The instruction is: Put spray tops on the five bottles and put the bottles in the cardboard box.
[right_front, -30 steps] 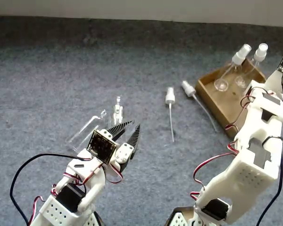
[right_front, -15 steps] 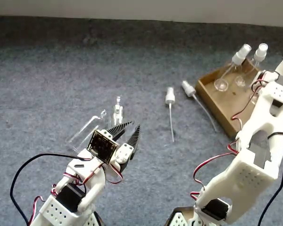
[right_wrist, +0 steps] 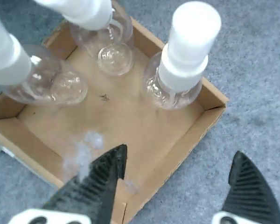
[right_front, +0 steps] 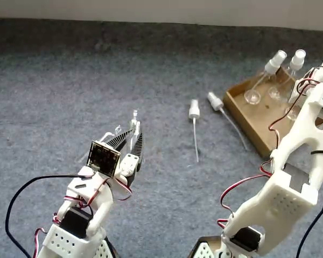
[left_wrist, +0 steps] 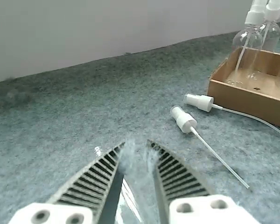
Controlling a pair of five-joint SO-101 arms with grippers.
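My left gripper [right_front: 128, 141] is shut and is over a clear uncapped bottle [right_front: 134, 127] on the grey carpet; in the left wrist view its fingers [left_wrist: 99, 181] partly hide the glass. A second uncapped bottle [right_front: 101, 144] lies just left of it. Two white spray tops [right_front: 194, 110] [right_front: 215, 100] with long tubes lie mid-table, and they also show in the left wrist view [left_wrist: 183, 119] [left_wrist: 199, 101]. The cardboard box [right_front: 251, 124] at the right holds capped bottles [right_front: 265, 76]. My right gripper [right_wrist: 177, 163] hangs open above the box [right_wrist: 175, 149], near one capped bottle [right_wrist: 179, 74].
The carpet's far edge meets a pale wall [left_wrist: 107, 28]. The right arm [right_front: 290, 188] rises along the table's right side, with red and black cables looped on it. Bare carpet lies between the spray tops and the left arm.
My left gripper has moved forward and to the left, so its shut fingers are now over the upright clear bottle. The right arm's upper part has swung to the right, over the box.
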